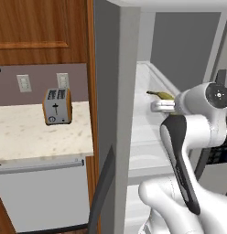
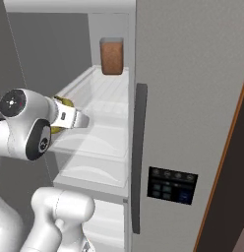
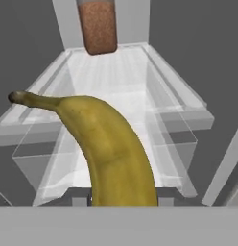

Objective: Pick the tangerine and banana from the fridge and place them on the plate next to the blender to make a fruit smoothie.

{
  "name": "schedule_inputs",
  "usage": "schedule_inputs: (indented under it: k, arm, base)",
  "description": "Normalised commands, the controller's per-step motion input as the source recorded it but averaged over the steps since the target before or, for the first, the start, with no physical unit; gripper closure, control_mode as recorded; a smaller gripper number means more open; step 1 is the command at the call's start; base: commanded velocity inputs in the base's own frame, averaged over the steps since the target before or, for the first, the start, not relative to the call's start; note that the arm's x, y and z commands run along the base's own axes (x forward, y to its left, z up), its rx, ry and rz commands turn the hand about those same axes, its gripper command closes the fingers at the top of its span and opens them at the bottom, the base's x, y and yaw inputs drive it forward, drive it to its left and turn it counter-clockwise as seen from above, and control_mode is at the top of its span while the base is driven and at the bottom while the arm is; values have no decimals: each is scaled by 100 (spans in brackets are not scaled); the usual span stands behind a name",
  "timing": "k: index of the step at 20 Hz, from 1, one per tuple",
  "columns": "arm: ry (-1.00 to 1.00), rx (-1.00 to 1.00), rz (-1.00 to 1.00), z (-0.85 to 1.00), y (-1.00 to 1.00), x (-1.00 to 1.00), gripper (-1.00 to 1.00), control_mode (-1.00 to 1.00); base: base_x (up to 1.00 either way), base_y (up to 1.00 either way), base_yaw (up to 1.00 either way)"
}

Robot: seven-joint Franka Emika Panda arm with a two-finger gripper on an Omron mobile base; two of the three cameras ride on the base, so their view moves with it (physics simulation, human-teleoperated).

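Note:
The grey fridge (image 1: 124,68) stands open in front of me, its door (image 2: 193,98) swung to the left. My gripper (image 1: 162,106) reaches in over a white translucent shelf (image 3: 111,72) and is shut on the banana (image 3: 111,144). The banana is yellow with a dark stem tip pointing left in the hand view. It rises from between the jaws, lifted just above the shelf. From the sides the banana (image 1: 161,94) (image 2: 66,102) pokes out past the white hand (image 2: 77,119). The tangerine, plate and blender are out of view.
A brown-filled jar (image 2: 112,55) (image 3: 97,26) stands at the back of the shelf. The right door carries a long dark handle (image 2: 138,147) and a black dispenser panel (image 2: 172,184). Left of the fridge, a silver toaster (image 1: 56,106) sits on a pale counter (image 1: 42,132) above a white dishwasher (image 1: 42,196).

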Motion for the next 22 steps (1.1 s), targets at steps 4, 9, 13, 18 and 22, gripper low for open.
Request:
schedule_inputs:
  k: [4,9,13,18,22]
  arm:
    - [11,0,-4,-44,-3,-76,100,-100]
    - [14,0,-3,-44,0,-34,100,-100]
    - [3,0,-12,-29,0,-28,100,-100]
    - [0,0,-15,-34,0,-47,100,-100]
    - [0,0,-3,-10,0,-18,100,100]
  base:
    - [0,0,0]
    - [0,0,0]
    - [0,0,0]
    - [0,0,0]
    - [-71,0,0]
